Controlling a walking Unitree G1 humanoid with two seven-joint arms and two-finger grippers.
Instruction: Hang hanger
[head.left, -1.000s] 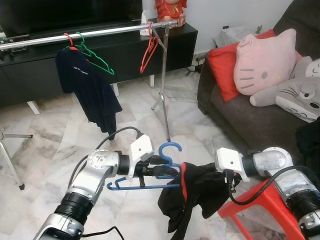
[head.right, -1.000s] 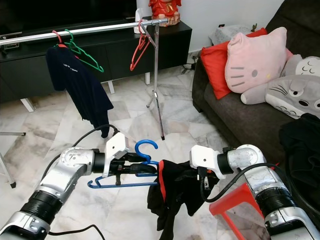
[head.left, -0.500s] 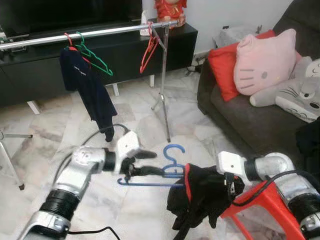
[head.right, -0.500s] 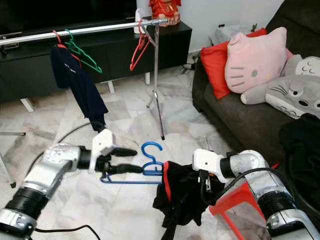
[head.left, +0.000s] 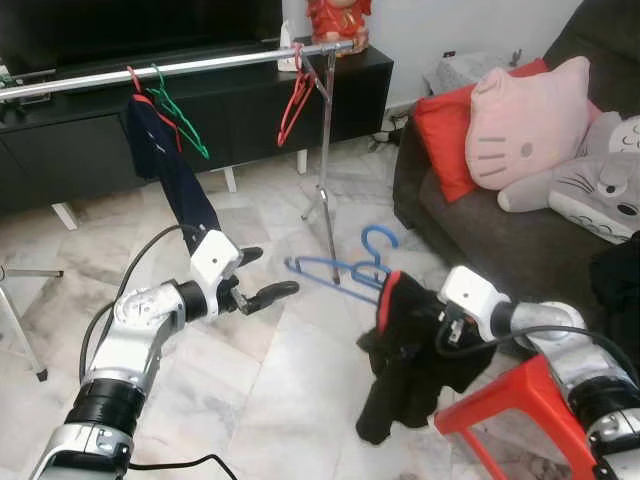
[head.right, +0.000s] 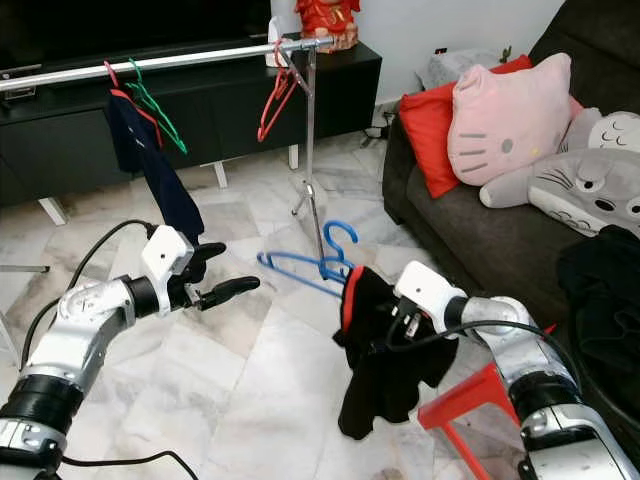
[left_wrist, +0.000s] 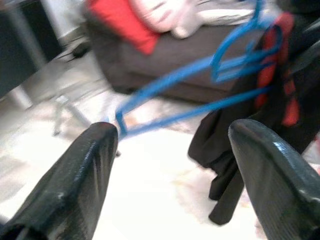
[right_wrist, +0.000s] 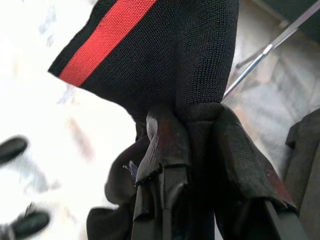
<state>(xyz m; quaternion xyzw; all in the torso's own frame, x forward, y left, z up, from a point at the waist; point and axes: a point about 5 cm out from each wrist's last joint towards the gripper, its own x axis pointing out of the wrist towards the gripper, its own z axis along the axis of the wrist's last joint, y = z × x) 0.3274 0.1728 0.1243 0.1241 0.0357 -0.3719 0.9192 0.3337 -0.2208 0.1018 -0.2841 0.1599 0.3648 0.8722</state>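
We are at the carrying step: the blue hanger (head.left: 345, 268) with its black garment (head.left: 410, 350) is off the floor and has not yet reached the rail (head.left: 180, 65), which runs across the far left of the room in front of a dark cabinet (head.left: 250, 110).

Our right gripper (head.left: 440, 325) is clamped tight on the garment; the wrist view shows both fingers (right_wrist: 165, 145) pinching a fold of black knit beside its red stripe. It grips cloth, as far as we can tell, not the hanger's frame. Our left gripper (head.left: 262, 292) is spread wide with nothing in it, to the left of the hanger and apart from it.

The hanger is thin blue plastic, tilted, its hook standing up just in front of the rail's upright pole (head.left: 327, 170). The garment bunches off its right end and hangs in a limp heap. Held only through the cloth, the hanger probably swings freely.

Next, we judge, we need to bring the hanger toward the rail by the garment, with the right gripper, and then to lift the hook over a free stretch of rail between the green hanger (head.left: 180, 115) beside the dark shirt (head.left: 175, 175) and the red hanger (head.left: 297, 95).
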